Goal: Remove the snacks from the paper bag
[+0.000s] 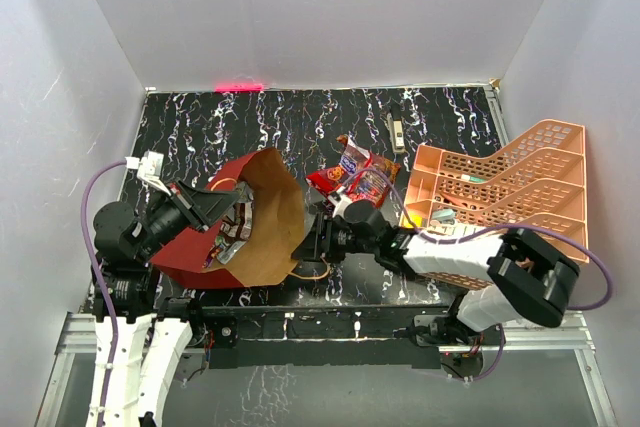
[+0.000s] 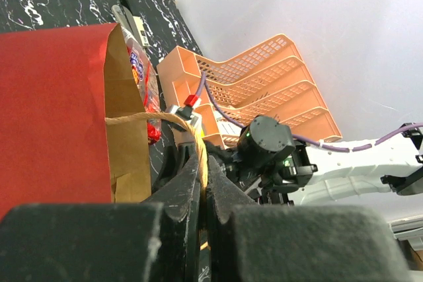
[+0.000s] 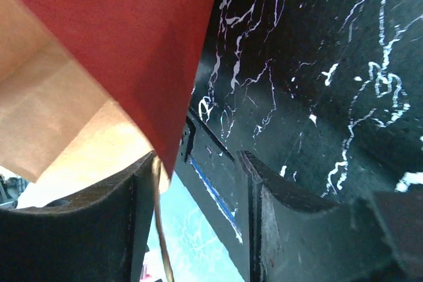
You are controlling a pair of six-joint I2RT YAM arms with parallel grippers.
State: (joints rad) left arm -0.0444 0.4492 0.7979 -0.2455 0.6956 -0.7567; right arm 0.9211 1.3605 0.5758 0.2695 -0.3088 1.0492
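The paper bag (image 1: 205,257) lies on its side, red outside, with its brown mouth (image 1: 272,217) facing right. Snacks (image 1: 237,230) show inside it, and two more snacks (image 1: 355,175) lie on the table beyond the mouth. My left gripper (image 1: 218,204) is over the bag. In the left wrist view it (image 2: 203,163) is shut on the bag's tan cord handle (image 2: 152,118). My right gripper (image 1: 320,235) is at the mouth's near edge. In the right wrist view it (image 3: 198,163) stands open, with the bag's red corner (image 3: 132,44) and a cord (image 3: 158,236) against its left finger (image 3: 99,229).
A peach lattice tiered tray (image 1: 520,162) stands at the right, close behind my right arm, with small items in it. A slim black-and-cream tool (image 1: 396,129) lies at the back. White walls close the table on three sides.
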